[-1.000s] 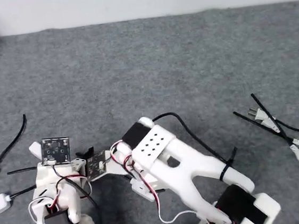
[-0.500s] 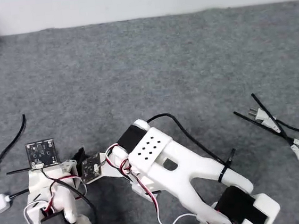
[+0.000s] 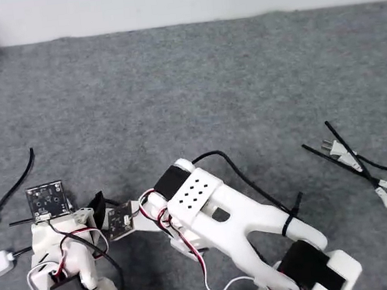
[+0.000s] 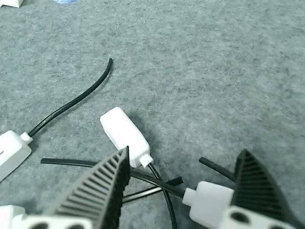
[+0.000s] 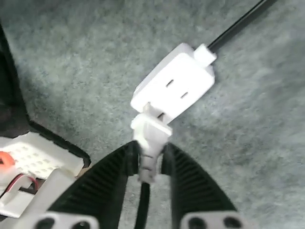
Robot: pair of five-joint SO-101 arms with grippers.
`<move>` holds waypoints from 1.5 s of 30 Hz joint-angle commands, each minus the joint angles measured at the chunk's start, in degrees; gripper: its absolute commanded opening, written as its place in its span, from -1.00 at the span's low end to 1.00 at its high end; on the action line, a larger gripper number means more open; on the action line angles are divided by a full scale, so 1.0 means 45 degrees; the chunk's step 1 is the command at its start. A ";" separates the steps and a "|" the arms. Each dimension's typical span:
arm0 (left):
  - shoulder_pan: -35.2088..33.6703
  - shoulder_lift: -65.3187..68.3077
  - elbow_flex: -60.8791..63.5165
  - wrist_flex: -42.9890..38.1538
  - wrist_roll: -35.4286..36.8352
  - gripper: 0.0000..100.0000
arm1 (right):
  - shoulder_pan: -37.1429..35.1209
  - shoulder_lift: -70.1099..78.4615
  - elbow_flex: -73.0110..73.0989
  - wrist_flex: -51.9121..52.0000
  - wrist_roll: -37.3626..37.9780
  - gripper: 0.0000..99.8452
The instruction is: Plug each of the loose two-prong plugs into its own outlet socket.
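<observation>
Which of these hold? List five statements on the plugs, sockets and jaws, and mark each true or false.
1. The right jaws are shut on a plug. True.
2. The left jaws are shut. False: they stand open.
3. Loose plugs lie at the high view's right. True.
4. The socket by the gripped plug has a white cable. False: its cable is black.
5. The carpet is red. False: it is grey.

Nothing can be read anywhere. The white outlet socket (image 5: 174,86) carries only its two slots. The two-prong plug (image 5: 151,131) against its face is plain, and the small circuit board (image 3: 47,198) on an arm's wrist shows no legible marking.
</observation>
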 commanded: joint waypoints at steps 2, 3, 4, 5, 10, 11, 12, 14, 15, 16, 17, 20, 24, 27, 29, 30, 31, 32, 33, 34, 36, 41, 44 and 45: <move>-0.0098 -0.0098 -0.0635 0.0059 0.0059 -0.34 | -0.0049 -0.0127 -0.0078 -0.0283 0.0098 -0.99; -0.0098 -0.0098 -0.0635 0.0059 0.0059 -0.34 | -0.0049 -0.0127 -0.0078 -0.0283 0.0098 -0.98; -0.0098 -0.0098 -0.0635 0.0039 0.0059 -0.34 | -0.0049 -0.0088 -0.0078 -0.0283 0.0098 -0.98; -0.0098 -0.0098 -0.0635 0.0039 0.0059 -0.34 | -0.0049 -0.0068 -0.0059 -0.0283 0.0098 -0.98; -0.0098 -0.0098 -0.0635 0.0020 0.0059 -0.34 | -0.0049 -0.0029 -0.0039 -0.0303 0.0098 -0.98; -0.0098 -0.0098 -0.0635 0.0020 0.0059 -0.34 | -0.0049 -0.0029 -0.0020 -0.0361 0.0078 -0.98; -0.0098 -0.0098 -0.0635 0.0020 0.0059 -0.34 | -0.0049 -0.0029 0.0098 -0.0498 0.0078 -0.98; -0.0098 -0.0098 -0.0635 0.0020 0.0059 -0.34 | -0.0107 -0.0029 0.0586 -0.0967 0.0078 -0.98; -0.0098 -0.0098 -0.0635 0.0020 0.0059 -0.34 | -0.0107 -0.0029 0.0899 -0.1299 0.0078 -0.98; -0.0098 -0.0098 -0.0635 0.0000 0.0059 -0.34 | -0.0107 -0.0029 0.1192 -0.1592 0.0078 -0.98; -0.0098 -0.0098 -0.0635 0.0000 0.0059 -0.34 | -0.0107 -0.0029 0.1407 -0.1788 0.0059 -0.98; -0.0098 -0.0098 -0.0635 0.0000 0.0059 -0.34 | -0.0107 -0.0029 0.1661 -0.2022 0.0020 -0.98; -0.0078 -0.0098 -0.0615 -0.0059 0.0059 -0.34 | -0.0107 -0.0029 0.1661 -0.2100 0.0020 -0.98; -0.0078 -0.0098 -0.0479 -0.0313 0.0059 -0.34 | -0.0107 -0.0029 0.1661 -0.2100 0.0000 -0.98; -0.0078 -0.0098 -0.0440 -0.0371 0.0078 -0.34 | -0.0107 -0.0029 0.1661 -0.2100 0.0000 -0.98; -0.0078 -0.0098 -0.0440 -0.0371 0.0078 -0.34 | -0.0107 -0.0029 0.1661 -0.2061 -0.0020 -0.98; -0.0078 -0.0098 -0.0440 -0.0371 0.0078 -0.34 | -0.0107 -0.0088 0.1661 -0.1983 -0.0020 -0.97; -0.0078 -0.0098 -0.0440 -0.0371 0.0078 -0.34 | -0.0107 -0.0127 0.1641 -0.1963 -0.0039 -0.96; -0.0078 -0.0098 -0.0440 -0.0371 0.0078 -0.34 | -0.0107 -0.0147 0.1621 -0.1905 -0.0234 -0.93; -0.0078 -0.0098 -0.0440 -0.0371 0.0078 -0.34 | -0.0107 -0.0127 0.1582 -0.1846 -0.0547 -0.88; -0.0078 -0.0098 -0.0440 -0.0371 0.0098 -0.34 | -0.0107 -0.0127 0.1543 -0.1788 -0.0957 -0.72; -0.0078 -0.0098 -0.0459 -0.0371 0.0098 -0.34 | -0.0147 -0.0166 0.1211 -0.1612 -0.1016 -0.46; -0.0078 -0.0098 -0.0479 -0.0371 0.0117 -0.34 | -0.0166 -0.0400 -0.0352 -0.0244 -0.0996 -0.51; -0.0078 -0.0098 -0.0479 -0.0371 0.0117 -0.34 | -0.0147 -0.0576 -0.1016 0.0303 -0.0996 -0.52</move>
